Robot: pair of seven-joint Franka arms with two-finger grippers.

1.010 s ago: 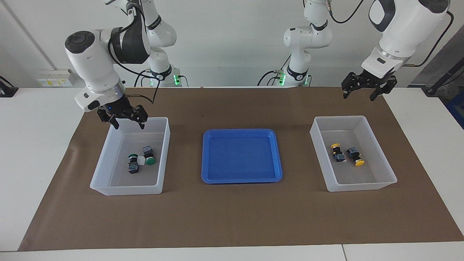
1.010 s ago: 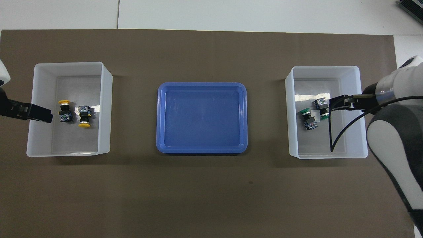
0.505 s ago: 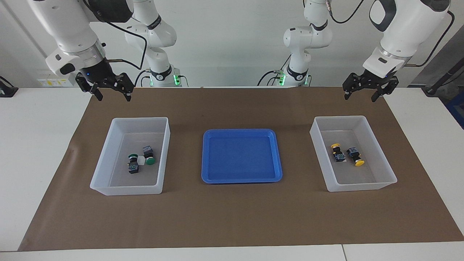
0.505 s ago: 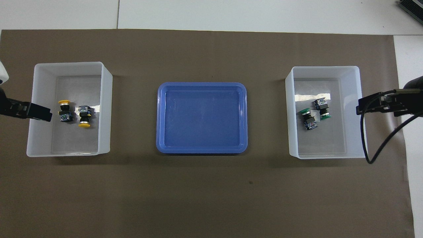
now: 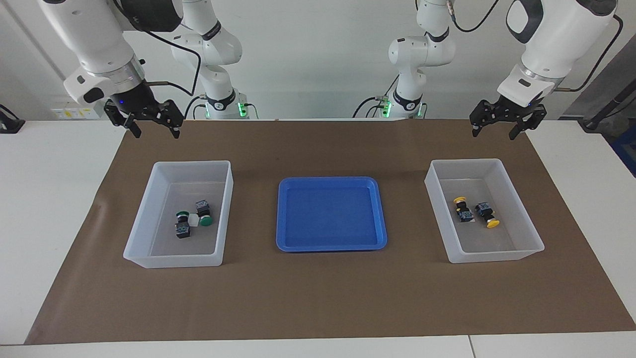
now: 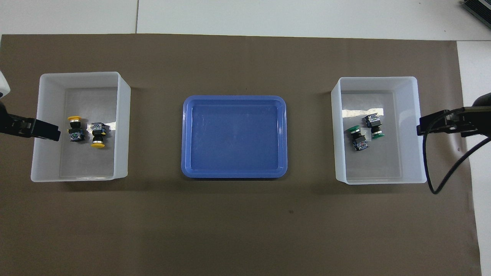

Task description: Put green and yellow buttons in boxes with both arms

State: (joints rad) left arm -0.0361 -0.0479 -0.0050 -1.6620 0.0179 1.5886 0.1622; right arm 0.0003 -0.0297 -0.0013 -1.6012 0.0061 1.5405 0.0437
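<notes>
Two green buttons [image 5: 203,214] [image 6: 374,125] lie side by side in the translucent white box [image 5: 226,199] [image 6: 337,126] toward the right arm's end. Two yellow buttons [image 5: 486,215] [image 6: 98,136] lie in the alike box [image 5: 437,209] [image 6: 122,126] toward the left arm's end. My right gripper [image 5: 154,133] [image 6: 433,124] is open and empty, raised over the brown mat beside the green buttons' box. My left gripper [image 5: 493,133] [image 6: 38,130] is open and empty, raised beside the yellow buttons' box.
A shallow blue tray [image 5: 330,180] [image 6: 234,99] with nothing in it sits on the brown mat [image 5: 318,288] [image 6: 230,222] between the two boxes. White table shows around the mat.
My right gripper rose from over the green buttons' box and drew back toward the right arm's end, and is still moving. My left gripper barely moved. The buttons stayed put.
</notes>
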